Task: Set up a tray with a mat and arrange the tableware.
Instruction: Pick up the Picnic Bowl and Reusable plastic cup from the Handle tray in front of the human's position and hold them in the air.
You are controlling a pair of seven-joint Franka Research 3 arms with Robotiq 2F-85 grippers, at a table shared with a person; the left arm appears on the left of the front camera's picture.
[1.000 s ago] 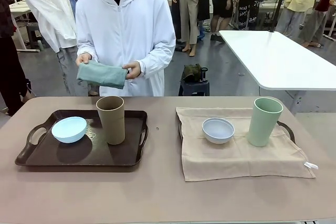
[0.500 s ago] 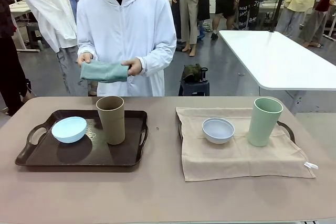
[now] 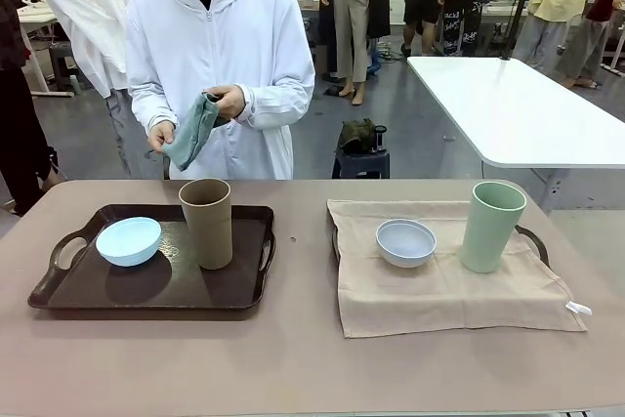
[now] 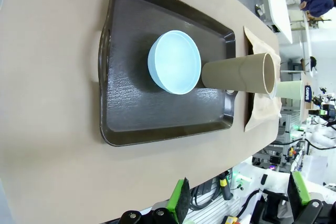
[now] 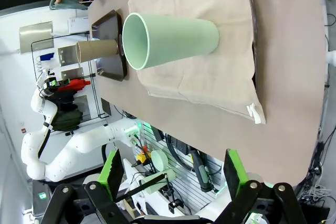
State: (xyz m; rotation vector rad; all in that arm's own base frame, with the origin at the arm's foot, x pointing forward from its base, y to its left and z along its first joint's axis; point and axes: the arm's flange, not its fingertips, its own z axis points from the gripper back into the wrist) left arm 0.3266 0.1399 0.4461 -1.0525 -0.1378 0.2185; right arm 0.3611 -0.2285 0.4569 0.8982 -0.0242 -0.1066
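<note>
A dark brown tray point(image 3: 98, 285) at the left holds a pale blue bowl point(image 3: 129, 240) and a tan-brown tumbler point(image 3: 206, 223). At the right, a beige mat point(image 3: 439, 290) lies over a second tray whose handle point(image 3: 535, 239) peeks out. On the mat stand a greyish white bowl point(image 3: 405, 242) and a light green tumbler point(image 3: 492, 226). My left gripper point(image 4: 239, 203) hangs open well up and off to the side of the brown tray point(image 4: 131, 103) and the blue bowl point(image 4: 175, 62). My right gripper point(image 5: 173, 177) is open too, high up and off to the side of the green tumbler point(image 5: 168, 39) and the mat point(image 5: 210, 82).
A person in a white hooded jacket stands at the far side, holding a folded teal cloth point(image 3: 190, 129) in both hands above the table edge. A white table point(image 3: 508, 109) and other people stand behind. The near table strip is bare.
The person has shifted slightly left and turned the teal cloth from flat across both hands to hanging down. The tableware has not moved.
</note>
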